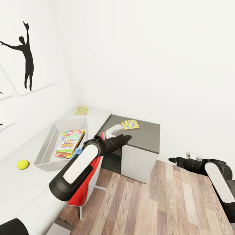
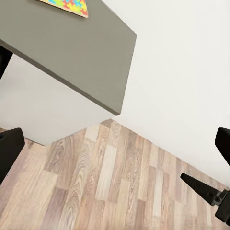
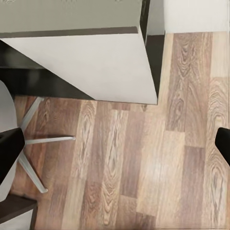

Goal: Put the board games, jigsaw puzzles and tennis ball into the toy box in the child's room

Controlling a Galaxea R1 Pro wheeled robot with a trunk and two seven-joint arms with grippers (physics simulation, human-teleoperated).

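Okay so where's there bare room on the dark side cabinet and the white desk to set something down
The dark cabinet top is mostly bare beyond the jigsaw puzzle near its back edge. On the desk, bare patches lie around the tennis ball and between the toy box and far puzzle. The box holds game boxes.

A toy box sits on the desk along the left wall, holding a board game stacked on others. A tennis ball lies on the desk just left of the box; one jigsaw puzzle lies beyond it. A second jigsaw puzzle rests on the side cabinet to the right, a chair tucked before the desk.
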